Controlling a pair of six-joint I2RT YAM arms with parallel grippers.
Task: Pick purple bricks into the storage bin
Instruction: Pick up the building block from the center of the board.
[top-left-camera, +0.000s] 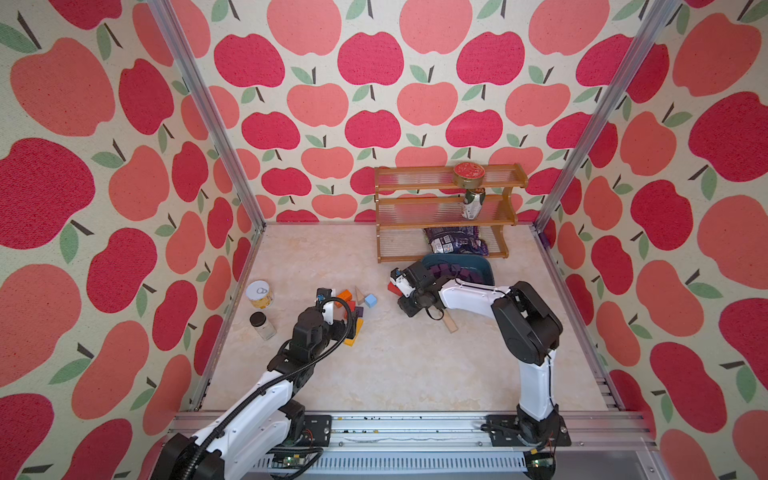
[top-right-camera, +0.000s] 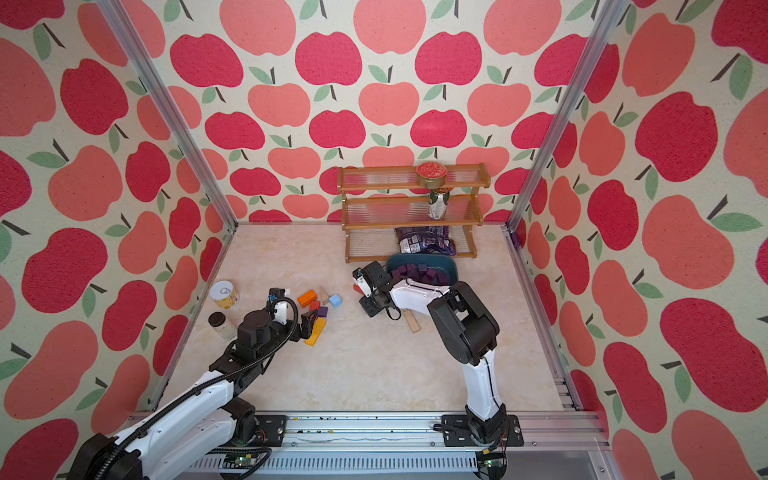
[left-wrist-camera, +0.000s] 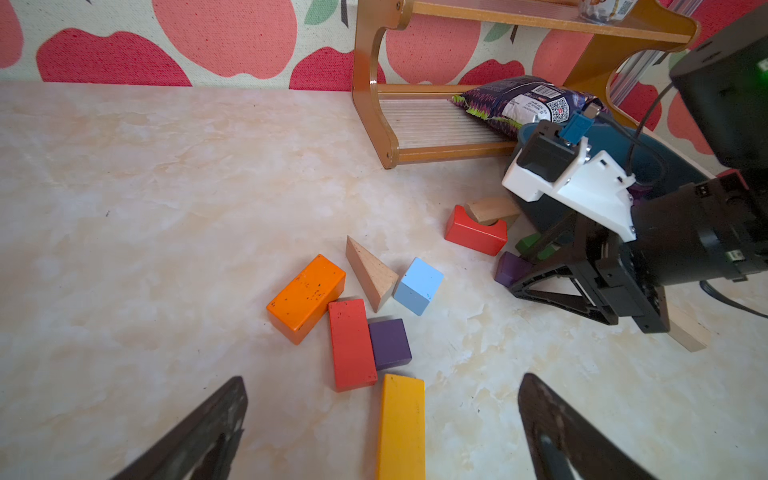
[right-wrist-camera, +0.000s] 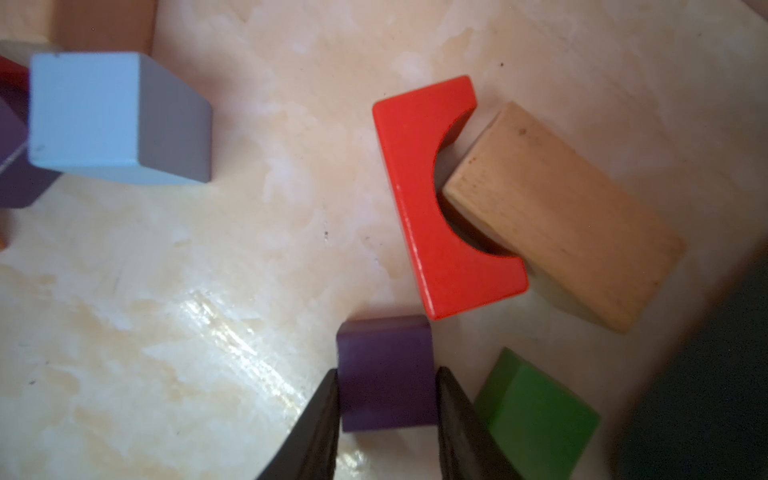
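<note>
Nearest the viewer, a left arm (top-left-camera: 249, 399) and a right arm (top-left-camera: 536, 386), both white and black, rise from a metal rail (top-left-camera: 415, 424) and reach over a pale marbled counter (top-left-camera: 395, 365). At the back stands a brown wooden shelf rack (top-left-camera: 446, 199). Just in front of it sits the dark teal storage bin (top-left-camera: 484, 266), with a heap of purple bricks (top-right-camera: 419, 274) already inside.

Beside the bin, the right gripper (right-wrist-camera: 387, 374) has its fingers pressed against two opposite sides of a purple brick (right-wrist-camera: 386, 353). The brick appears to rest on the counter, close to a red arch block (right-wrist-camera: 419, 187), a tan block (right-wrist-camera: 561, 216) and a green block (right-wrist-camera: 536, 411).

The left gripper (left-wrist-camera: 384, 382) hangs with fingers spread wide and empty above a cluster of coloured blocks. There a second purple brick (left-wrist-camera: 390, 343) lies touching a red block (left-wrist-camera: 351, 345).

The step in hand looks like the grasp. The next move likely calls for a straight lift clear of the neighbours, a short carry over the bin's rim, then letting go.
</note>
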